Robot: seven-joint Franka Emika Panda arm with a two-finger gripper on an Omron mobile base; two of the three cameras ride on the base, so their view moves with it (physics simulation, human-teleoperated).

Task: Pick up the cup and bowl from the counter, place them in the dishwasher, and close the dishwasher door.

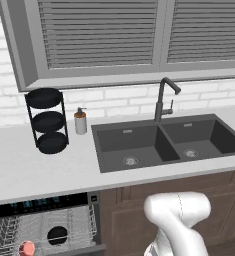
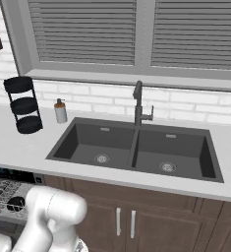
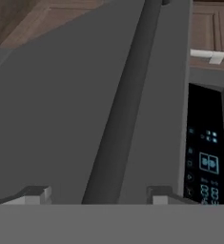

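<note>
With the cup and the bowl already sitting in the wire rack of the dishwasher, under the front edge of the counter, what remains looks like shutting the door. From the hand's camera, the gripper is spread wide, one fingertip on each side of the bar handle on the dishwasher door, with nothing held. The lit control strip lies just beside the door's top edge. I'd say the hand should stay centred on the handle, push evenly along the door's swing and keep the fingers clear of the strip, so the door seats flat without rattling the dishes.
</note>
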